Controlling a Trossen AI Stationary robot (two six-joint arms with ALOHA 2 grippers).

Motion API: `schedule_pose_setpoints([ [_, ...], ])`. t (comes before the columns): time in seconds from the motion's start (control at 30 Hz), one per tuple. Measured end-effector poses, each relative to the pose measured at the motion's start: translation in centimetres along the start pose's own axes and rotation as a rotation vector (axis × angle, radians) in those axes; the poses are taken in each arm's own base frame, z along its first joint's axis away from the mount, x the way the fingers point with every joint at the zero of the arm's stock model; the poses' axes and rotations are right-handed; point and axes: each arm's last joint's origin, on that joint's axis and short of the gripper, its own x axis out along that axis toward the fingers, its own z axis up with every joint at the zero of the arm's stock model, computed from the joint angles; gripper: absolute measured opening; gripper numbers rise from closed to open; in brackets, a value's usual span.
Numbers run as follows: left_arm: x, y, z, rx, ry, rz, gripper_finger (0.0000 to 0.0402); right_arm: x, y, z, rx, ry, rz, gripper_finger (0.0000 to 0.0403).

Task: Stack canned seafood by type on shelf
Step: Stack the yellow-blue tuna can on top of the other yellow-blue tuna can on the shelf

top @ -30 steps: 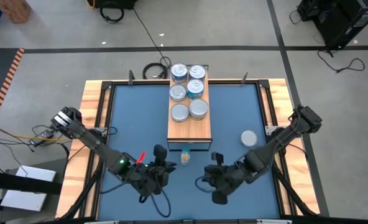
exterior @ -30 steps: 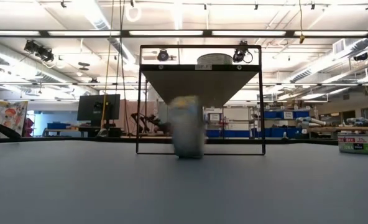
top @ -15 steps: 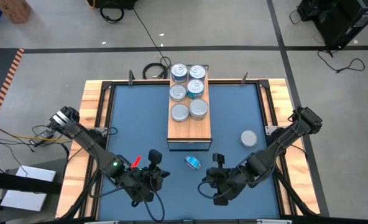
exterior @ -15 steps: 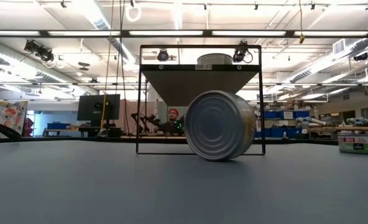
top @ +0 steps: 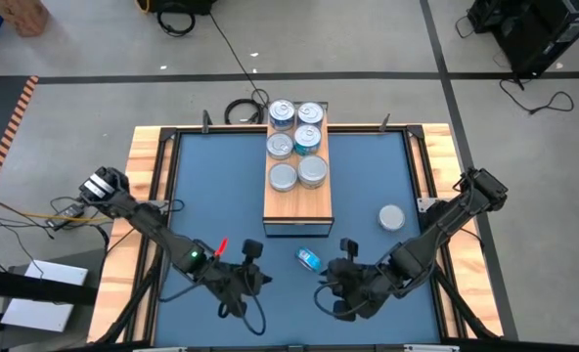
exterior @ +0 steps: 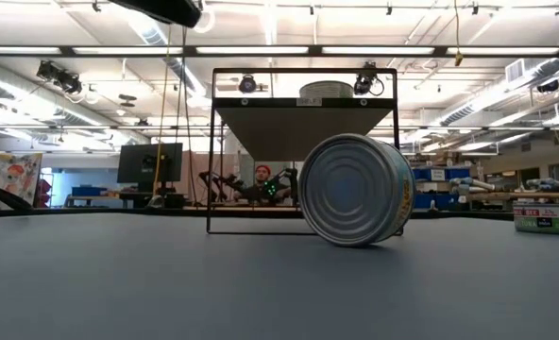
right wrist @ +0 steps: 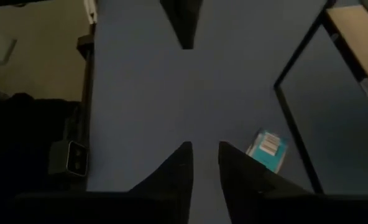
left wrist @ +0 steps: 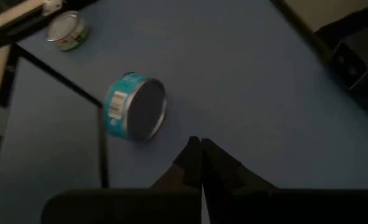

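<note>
The left gripper [top: 253,250] is seen well above the blue mat [top: 211,186] with its fingers [left wrist: 193,163] pressed together — nothing is held between them. Just ahead of its tips, and not touched by them, a teal-sided tin [left wrist: 134,116] lies tipped on its side on the mat, its round end turned toward the wrist camera.

The right gripper [top: 346,247] is placed on the other side of that same tin [top: 308,258], so that the tin lies between the two tools, apart from both. Its fingers [right wrist: 178,167] are parted by a narrow gap, and only bare mat shows in that gap; nothing is gripped.

Beyond both grippers stands the wooden shelf [top: 299,202], raised on a thin dark frame. Six tins [top: 296,143] are set upright on its top in two columns, leaving bare only the end nearer the grippers. One more silver-lidded tin [top: 391,217] rests upright on the mat beside the shelf, on the right arm's side — well clear of the right gripper.
</note>
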Motion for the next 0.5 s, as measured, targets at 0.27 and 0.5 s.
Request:
schedule_pose_setpoints([
  [0.27, 0.5, 0.9, -0.1, -0.026, 0.004, -0.019, 0.0005, 1.7, 0.1, -1.6, 0.048, 0.037, -0.131, 0.0143],
  [0.5, 0.6, 0.9, -0.1, -0.022, 0.011, -0.018, 0.0005, 5.4, 0.8, -3.7, 0.051, 0.063, -0.243, 0.0188],
])
